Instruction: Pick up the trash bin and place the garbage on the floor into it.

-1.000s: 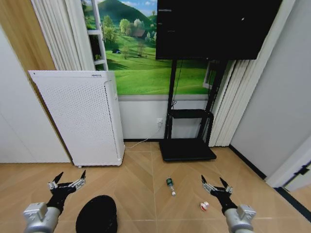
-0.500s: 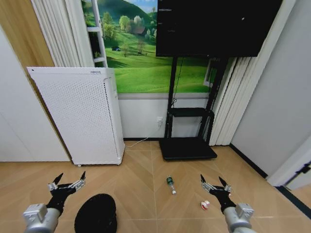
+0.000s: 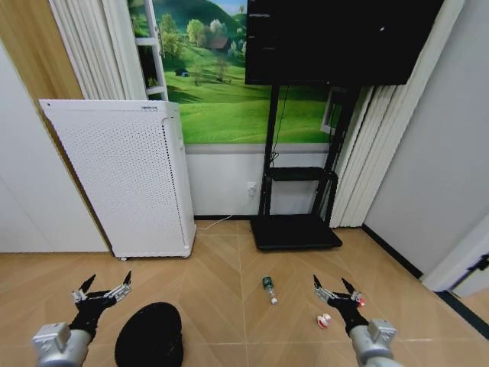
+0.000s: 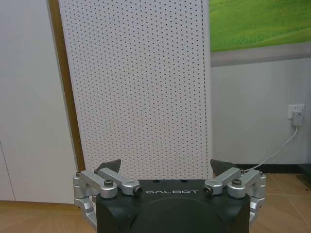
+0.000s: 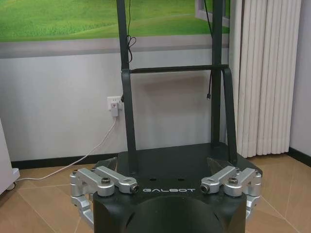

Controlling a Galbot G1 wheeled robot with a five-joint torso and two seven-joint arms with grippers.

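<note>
I am holding both my left gripper (image 3: 102,288) and right gripper (image 3: 336,290) wide open and empty, while the green bottle (image 3: 268,289) is lying lengthwise, white cap toward me, on the floor between the two grippers.

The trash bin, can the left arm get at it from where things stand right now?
Probably yes: the trash bin stands on bare floor just beside the open left gripper, with nothing between them.

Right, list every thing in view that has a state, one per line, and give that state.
Trash bin: upright on the floor, not held.
Green bottle: lying on its side on the floor, white cap on.
Red-and-white piece: on the floor, not held.
Left hand: open, holding nothing, beside the bin.
Right hand: open, holding nothing, above the red-and-white piece.
Screen: dark.
</note>
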